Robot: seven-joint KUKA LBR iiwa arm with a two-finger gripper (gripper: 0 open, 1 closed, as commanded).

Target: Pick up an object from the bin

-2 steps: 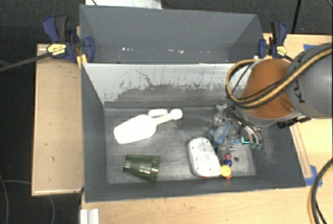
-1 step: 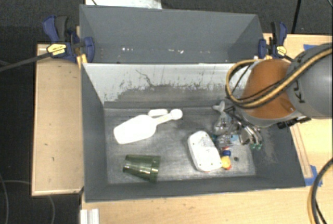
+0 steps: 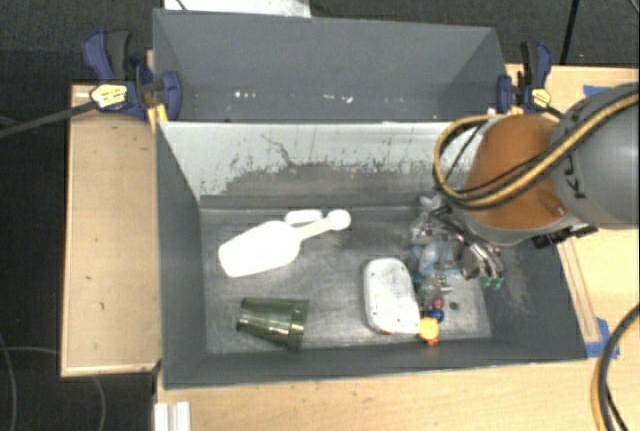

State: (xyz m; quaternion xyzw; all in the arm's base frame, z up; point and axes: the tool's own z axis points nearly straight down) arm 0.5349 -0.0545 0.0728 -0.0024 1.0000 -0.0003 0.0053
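Nearest, at the front left of the grey metal bin (image 3: 183, 254): a dark green cup (image 3: 271, 322), see-through plastic, tapered, lying on its side. To its right, a small round yellow bead (image 3: 429, 328), just beside the near end of a white oblong shell (image 3: 390, 296), smooth and domed with rounded corners. Close against that shell's right edge, down near the scuffed, scratched floor, the gripper (image 3: 443, 264), a tangle of metal parts and thin wires; released or clenched, cannot tell. Farther back and left, a white plastic scoop (image 3: 270, 247), rounded bowl, stubby handle pointing right. Behind the gripper, the wrist's orange cover (image 3: 510, 181), glossy and bulbous.
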